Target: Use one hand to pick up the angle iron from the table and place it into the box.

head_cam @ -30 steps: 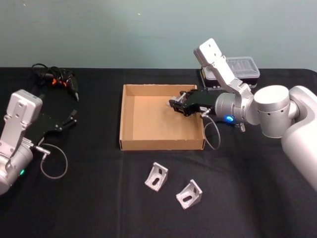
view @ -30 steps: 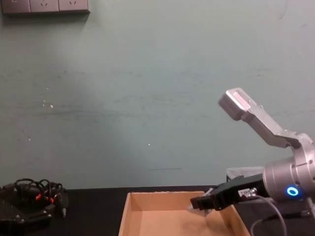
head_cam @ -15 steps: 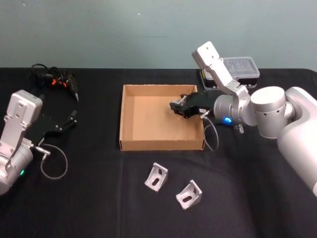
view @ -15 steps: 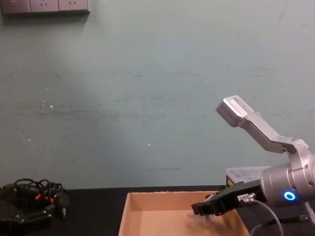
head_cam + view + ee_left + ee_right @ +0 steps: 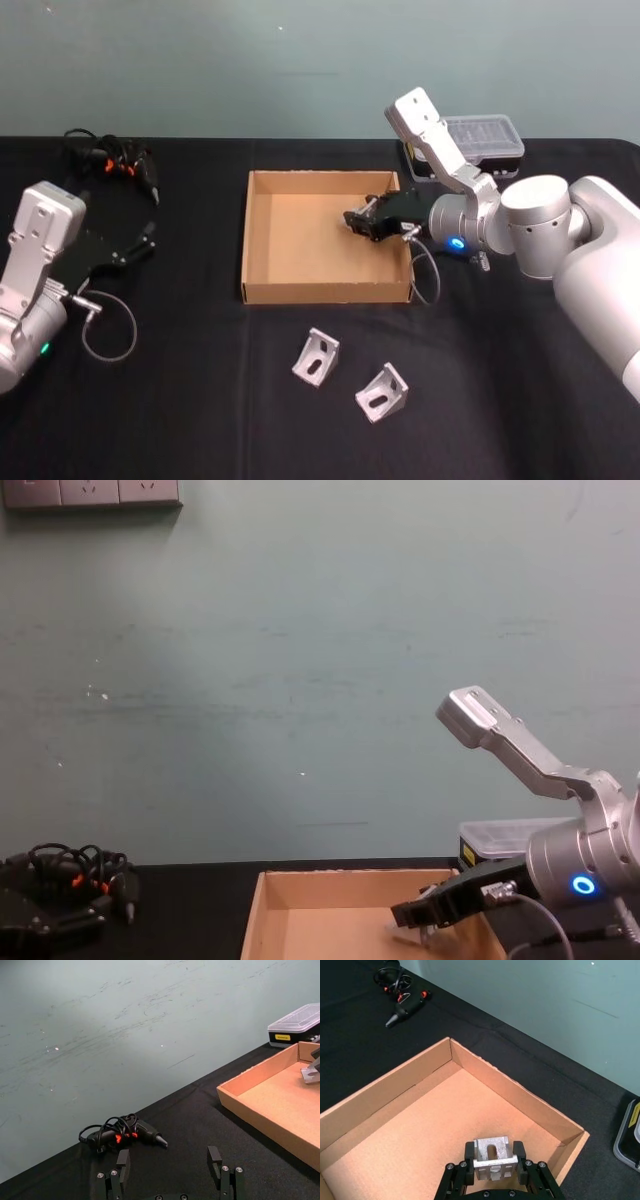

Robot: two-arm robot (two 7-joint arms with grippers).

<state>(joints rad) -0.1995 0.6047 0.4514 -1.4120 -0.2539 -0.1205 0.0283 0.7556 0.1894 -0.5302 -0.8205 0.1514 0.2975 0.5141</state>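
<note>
Well, starting far to the left of the box (image 5: 245,240), my left hand (image 5: 140,240) sits parked low over the desk (image 5: 180,400), well apart from the box. Its fingers (image 5: 122,1165) are spread wide with nothing between them. Behind it, left of the box's far corner, lies a corded hot glue gun in a tangle of black cable.

The box stands open-topped in the middle of the desk. On the desk in front of its near wall there is a loose angle iron (image 5: 316,357), and a second loose angle iron (image 5: 382,391) lies just to the right of that one. Both are clear of the cardboard.

My right hand (image 5: 365,222) reaches in over the box's right wall and hangs inside the box, toward its right side. It is clamped on the held angle iron (image 5: 491,1157), one finger on each flank, the slotted face turned up toward the wrist camera. The piece is low over the box floor (I can't tell whether it touches).

Behind the box's far right corner sits a clear-lidded plastic case (image 5: 480,140), just beyond the right arm.
</note>
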